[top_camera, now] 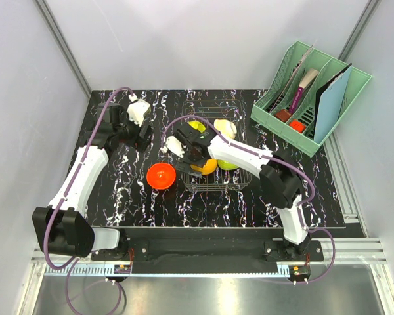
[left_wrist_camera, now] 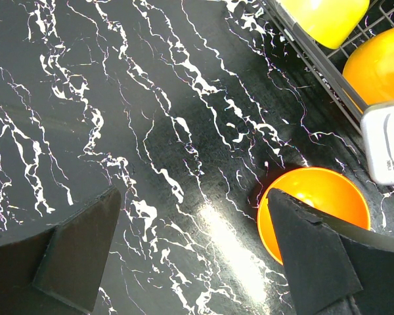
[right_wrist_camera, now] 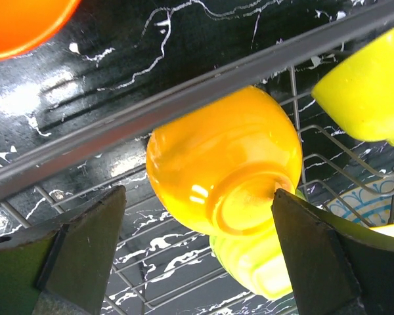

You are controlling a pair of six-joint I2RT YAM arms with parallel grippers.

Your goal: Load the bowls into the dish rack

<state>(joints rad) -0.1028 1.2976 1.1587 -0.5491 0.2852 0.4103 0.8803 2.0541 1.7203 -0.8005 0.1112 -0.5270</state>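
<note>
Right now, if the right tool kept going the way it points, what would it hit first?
Probably the yellow-orange bowl, its base turned toward the right tool, inside the dish rack; it sits centred between the open jaws. Depth is unclear.

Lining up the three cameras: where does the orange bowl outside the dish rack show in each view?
Top external: orange bowl, centre, just left of the dish rack.
Left wrist: bowl lower right, partly hidden.
Right wrist: bowl cut off at the top-left corner.
Shared landmark: the dish rack's wire rim.
</note>
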